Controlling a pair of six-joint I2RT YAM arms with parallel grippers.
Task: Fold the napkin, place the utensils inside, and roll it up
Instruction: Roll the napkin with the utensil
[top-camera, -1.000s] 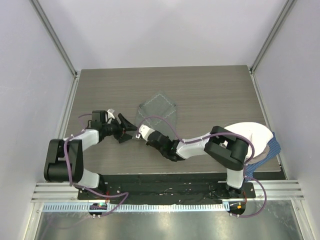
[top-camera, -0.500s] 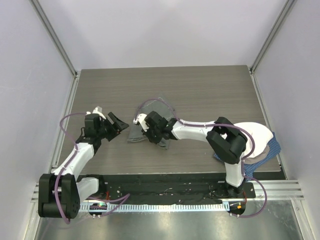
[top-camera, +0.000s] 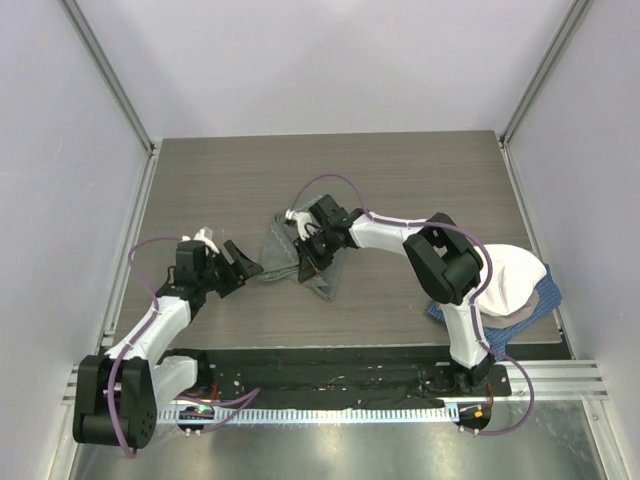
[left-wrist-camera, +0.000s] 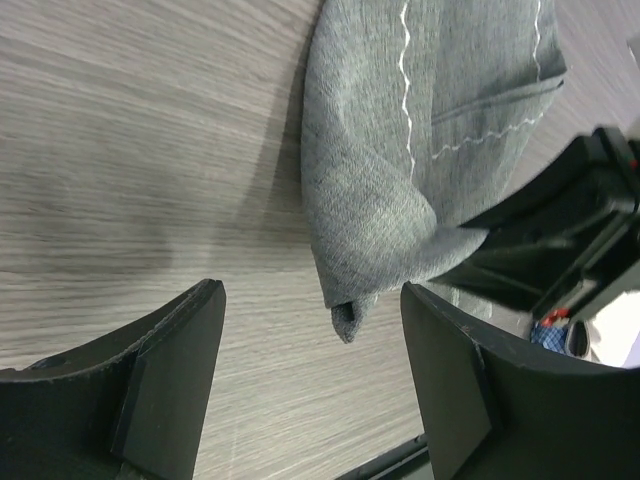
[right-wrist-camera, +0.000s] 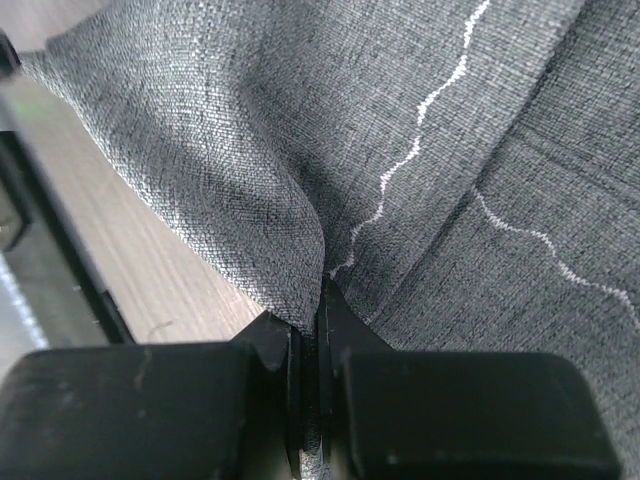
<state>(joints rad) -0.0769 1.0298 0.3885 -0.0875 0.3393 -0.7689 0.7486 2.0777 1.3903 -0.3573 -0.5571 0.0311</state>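
Pinching a napkin (right-wrist-camera: 450, 120) fold, right gripper (right-wrist-camera: 318, 310) jaws pressed together on cloth — left gripper (left-wrist-camera: 310, 335) jaws spread, empty, nr napkin's corner on desk (left-wrist-camera: 120, 150); fold interior hidden.

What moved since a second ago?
The right arm's jaws, shut on the large grey-green cloth napkin, turned nearly in place. The napkin went from a spread diamond to a bunched fold. The left arm's jaws, open and empty, pulled back slightly leftward. The cream-white cloth and blue checked cloth stayed at the right edge of the wooden table.
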